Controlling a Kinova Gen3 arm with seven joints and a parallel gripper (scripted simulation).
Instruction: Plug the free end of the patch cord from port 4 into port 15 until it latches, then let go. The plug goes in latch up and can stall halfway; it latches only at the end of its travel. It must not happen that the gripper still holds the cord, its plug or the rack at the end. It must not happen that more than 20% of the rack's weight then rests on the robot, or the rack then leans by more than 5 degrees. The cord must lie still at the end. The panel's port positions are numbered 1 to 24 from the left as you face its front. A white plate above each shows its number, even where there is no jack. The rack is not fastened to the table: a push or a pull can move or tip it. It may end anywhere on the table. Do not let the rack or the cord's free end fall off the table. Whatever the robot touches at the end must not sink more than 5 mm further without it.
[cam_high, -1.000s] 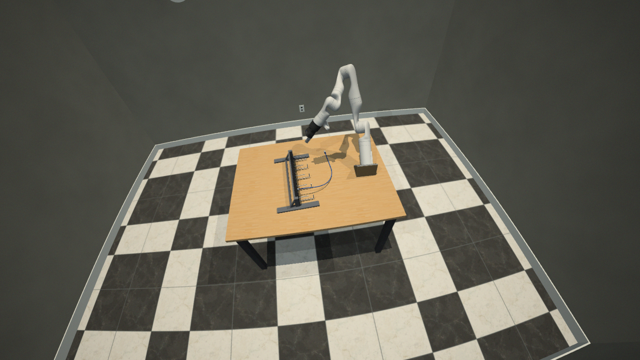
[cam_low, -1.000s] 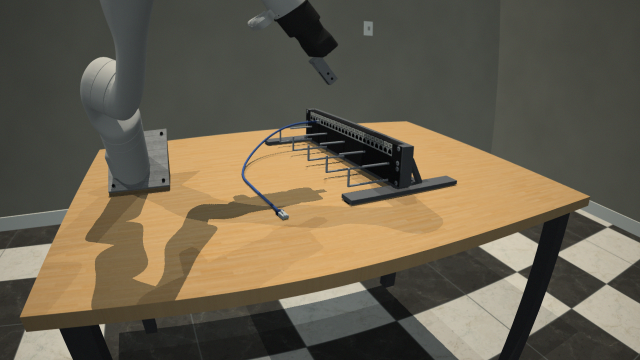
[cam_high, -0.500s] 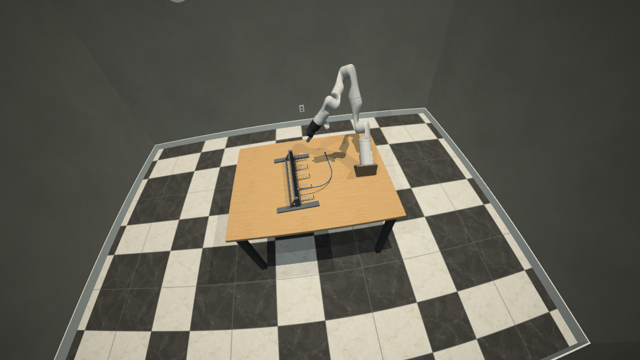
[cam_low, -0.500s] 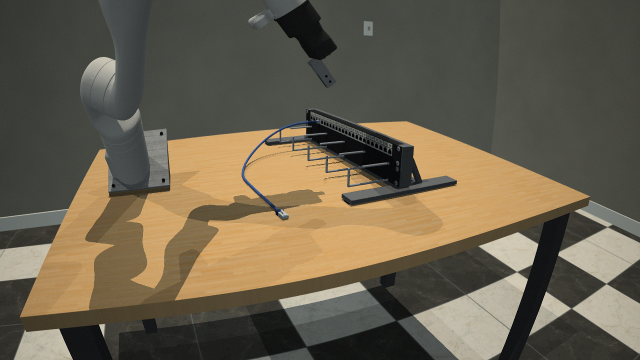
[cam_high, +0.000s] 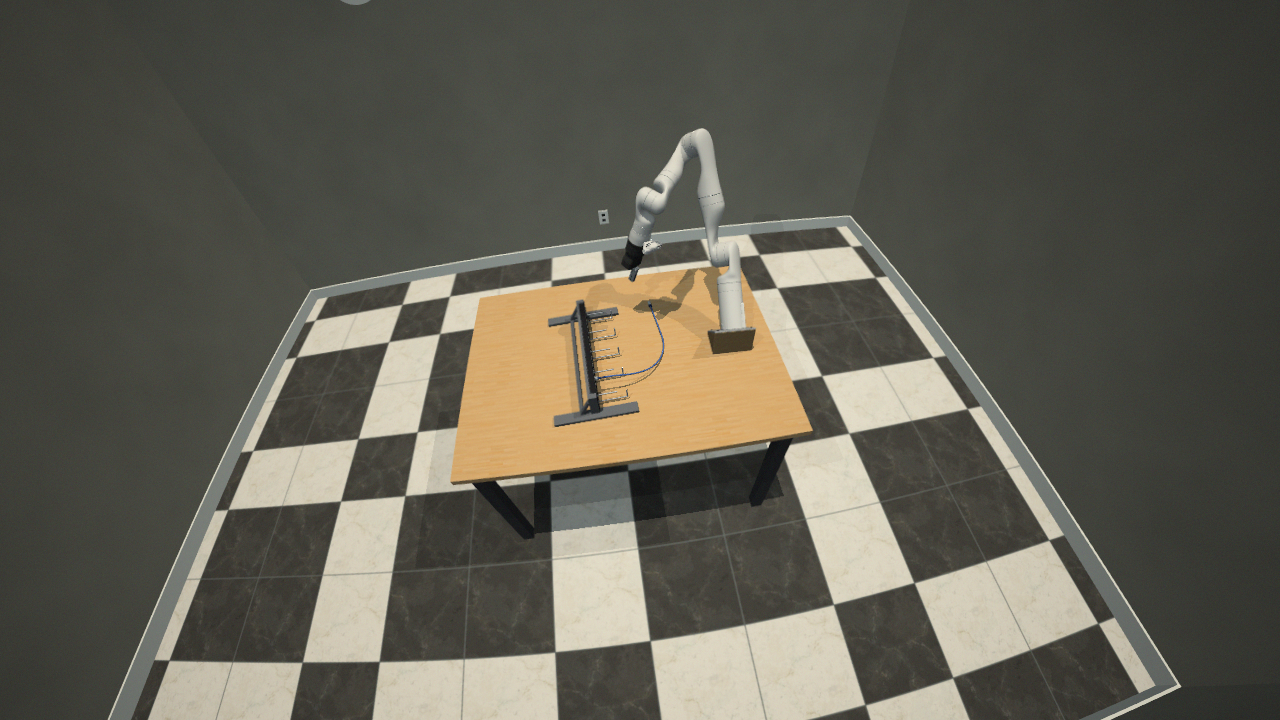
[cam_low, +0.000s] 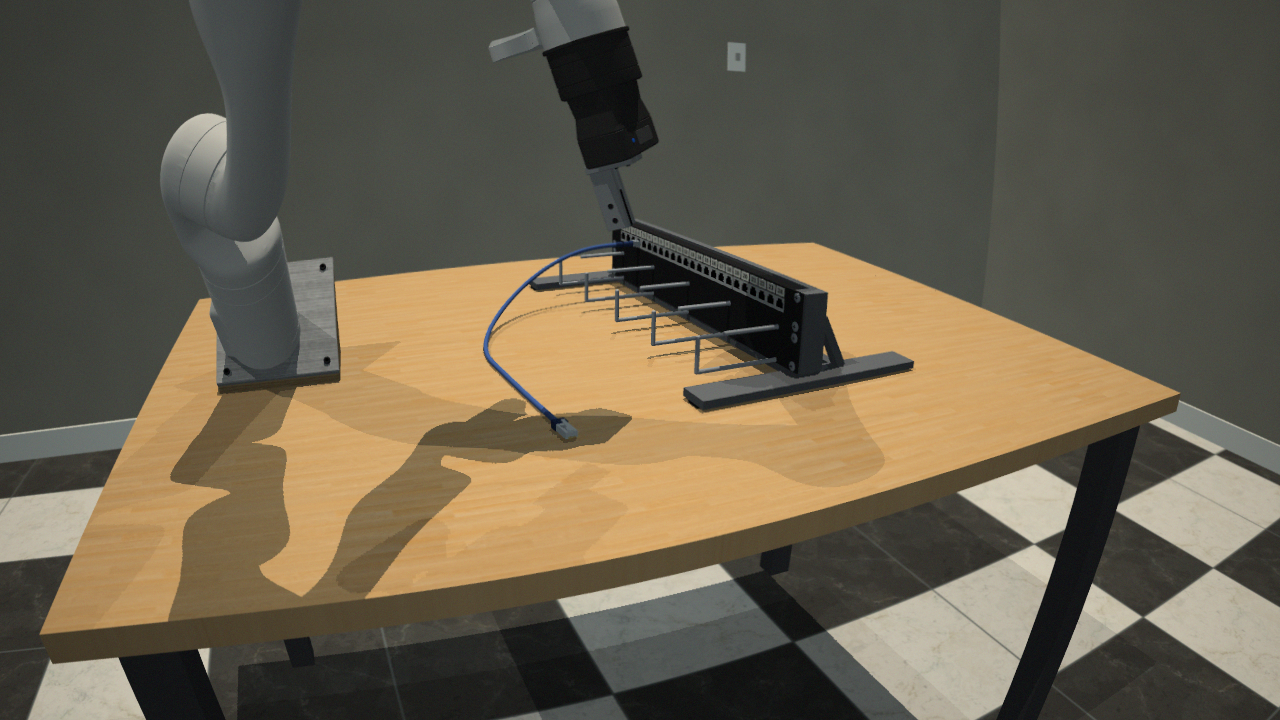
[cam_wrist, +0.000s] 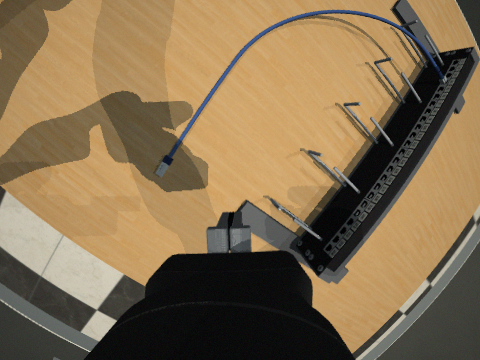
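Note:
The free plug lies on the table, clear tip pointing away from its blue cord. Which side its latch faces is too small to tell. The cord arches from a jack near the panel's low-numbered end. The rack stands upright; its port numbers, 15 included, are too small to read. My gripper is shut and empty. It hangs above the table, higher than the rack, near the rack's high-numbered end and apart from the plug.
Several wire cable guides stick out from the panel front. The rack's foot reaches out at each end. The arm's base plate stands at one table side. The table edge lies beyond the plug.

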